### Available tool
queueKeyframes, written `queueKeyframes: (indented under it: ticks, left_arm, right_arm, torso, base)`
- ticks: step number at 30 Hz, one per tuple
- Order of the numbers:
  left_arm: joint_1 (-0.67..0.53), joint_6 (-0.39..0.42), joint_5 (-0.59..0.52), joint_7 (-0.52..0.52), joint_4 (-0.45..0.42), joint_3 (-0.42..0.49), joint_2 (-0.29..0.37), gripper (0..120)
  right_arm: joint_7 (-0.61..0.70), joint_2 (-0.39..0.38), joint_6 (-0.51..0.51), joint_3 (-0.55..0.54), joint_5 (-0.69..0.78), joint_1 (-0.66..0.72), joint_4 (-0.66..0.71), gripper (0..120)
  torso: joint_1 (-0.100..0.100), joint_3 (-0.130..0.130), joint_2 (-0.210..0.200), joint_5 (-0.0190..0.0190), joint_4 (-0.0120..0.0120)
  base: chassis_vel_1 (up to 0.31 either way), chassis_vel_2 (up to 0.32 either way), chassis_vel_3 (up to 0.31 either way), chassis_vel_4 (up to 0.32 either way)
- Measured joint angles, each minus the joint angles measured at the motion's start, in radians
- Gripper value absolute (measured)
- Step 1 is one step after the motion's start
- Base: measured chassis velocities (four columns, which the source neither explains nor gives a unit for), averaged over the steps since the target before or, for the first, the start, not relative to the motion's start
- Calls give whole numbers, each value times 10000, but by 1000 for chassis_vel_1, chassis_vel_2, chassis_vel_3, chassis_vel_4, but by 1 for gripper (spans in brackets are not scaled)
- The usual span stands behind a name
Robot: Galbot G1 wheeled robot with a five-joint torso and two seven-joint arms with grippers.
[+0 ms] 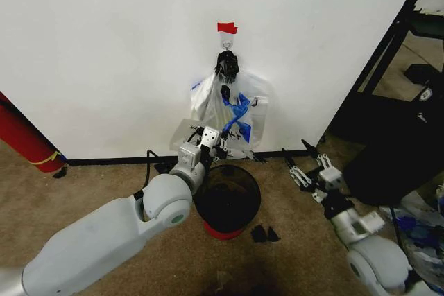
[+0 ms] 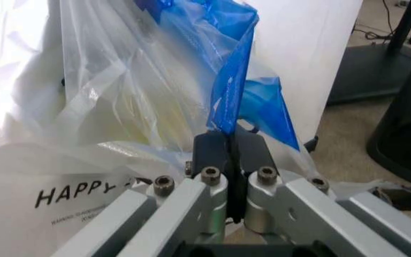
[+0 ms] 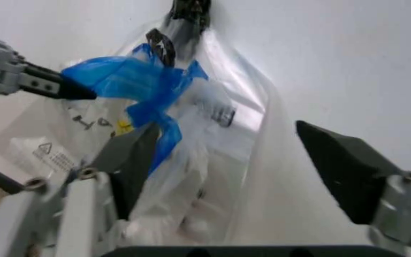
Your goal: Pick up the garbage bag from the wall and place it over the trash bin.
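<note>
A: Where's the garbage bag (image 1: pixel 236 112) rn?

B: On the wall (image 1: pixel 104 46), hanging w/ other clear bags from a hook (image 1: pixel 227 54) just under a bit of red tape (image 1: pixel 227 28). We see its blue plastic trailing down the front of the bunch, above the trash bin (image 1: pixel 227 199).

A: And the bin?

B: On the carpet (image 1: pixel 97 185), right below the bags, close to the black baseboard (image 1: pixel 111 161). Dark, round, red base.

A: Left gripper (image 1: pixel 220 140)?

B: Up at the lower part of the bunch, over the bin's far rim. In the left wrist view our pads (image 2: pixel 209 152) are pressed together w/ a strip of the blue plastic pinched between them, so it's clamped on the bag. A white bag w/ "HAPPY" print (image 2: pixel 77 195) sits just beside it.

A: Right gripper (image 1: pixel 305 164)?

B: Low, to the right of the bin, well apart from the bags in the head view. Fingers spread wide, nothing between them. Its wrist cam looks up at the bunch & we can see the left gripper's tip holding the blue there too.

A: Anything else nearby?

B: Red cylinder w/ yellow band (image 1: pixel 24 140) leaning at far left, small black bits (image 1: pixel 263 233) on the carpet next to the bin, black stand (image 1: pixel 395 136) at right.
</note>
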Motion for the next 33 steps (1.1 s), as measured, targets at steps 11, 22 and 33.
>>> queueKeyframes:
  ticks: [11, 22, 33]
  left_arm:
    - [-180, 38, -140, -23, -14, -3, -19, 0]
    - [-212, 65, -157, -31, 12, 39, -119, 0]
    - [-331, 73, -194, -17, -17, 49, -128, 0]
  right_arm:
    - [67, -391, -302, -2462, -546, 3015, -1547, 77]
    - [187, 47, -389, -3518, -1273, 4251, -2638, 49]
    - [743, 576, -1116, -4478, -1820, 5523, -3275, 34]
  torso:
    - [1, 0, -1, -3, 0]
    - [0, 0, -2, -3, -2]
    - [1, 0, -2, -3, 1]
  base:
    - [0, 0, 0, 0]
    - [0, 0, 0, 0]
    - [0, 0, 0, 0]
